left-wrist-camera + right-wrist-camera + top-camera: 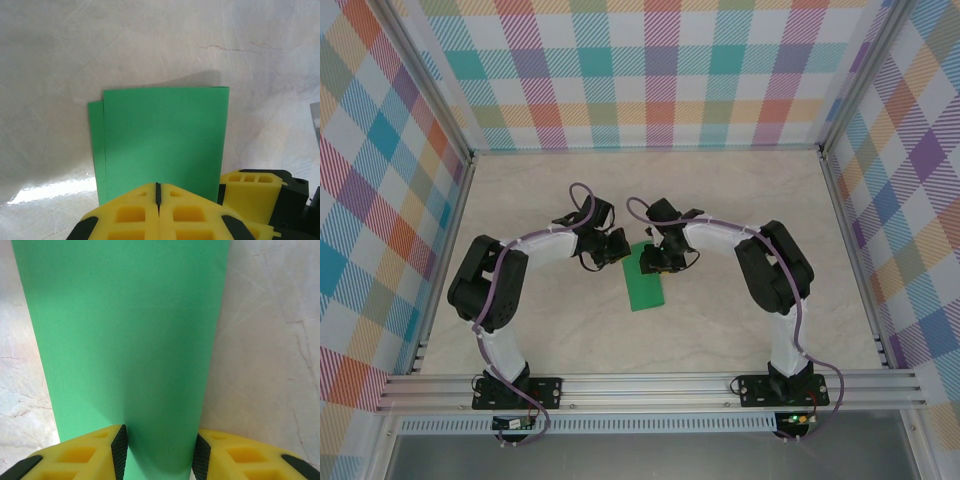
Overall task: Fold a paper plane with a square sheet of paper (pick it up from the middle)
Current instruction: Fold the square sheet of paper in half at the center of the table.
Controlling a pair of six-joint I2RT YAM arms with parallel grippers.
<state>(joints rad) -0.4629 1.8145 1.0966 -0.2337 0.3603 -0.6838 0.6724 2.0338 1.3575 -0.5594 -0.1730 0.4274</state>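
The square sheet of paper (646, 287) is bright green and lies folded in half on the table as a tall rectangle. In the left wrist view the paper (165, 132) shows its lower layer peeking out along the left side. My left gripper (158, 187) is shut, its tips together over the paper's far end; I cannot tell whether they touch it. My right gripper (160, 456) is open, its fingers (120, 447) apart over the paper (125, 330), which runs on between them. From above, the left gripper (618, 248) and right gripper (648, 263) meet at the paper's far end.
The table (740, 190) is pale marble-patterned, walled by checked panels (650, 70) and an aluminium frame rail (650, 385) at the near edge. A yellow finger of the right gripper (252, 187) sits close beside the left one.
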